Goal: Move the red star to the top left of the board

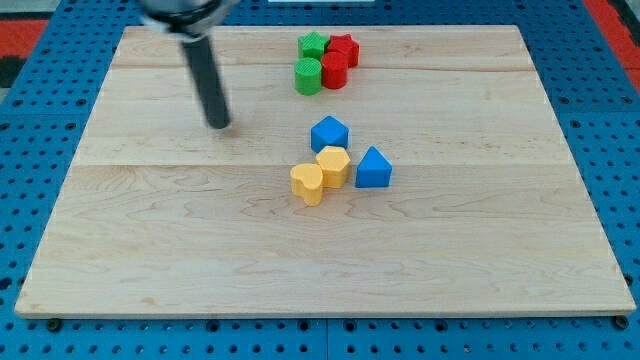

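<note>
The red star (345,47) sits near the view's top centre, touching a green star (313,44) on its left and a red cylinder (334,70) below it. A green cylinder (308,76) stands left of the red cylinder. My tip (219,124) is on the board well to the left of and below this cluster, touching no block. The rod rises from it toward the view's top left.
A wooden board (150,230) on a blue pegboard table. Near the centre lie a blue block (329,133), a blue triangular block (373,168), a yellow hexagon (333,164) and a yellow heart-like block (308,183), close together.
</note>
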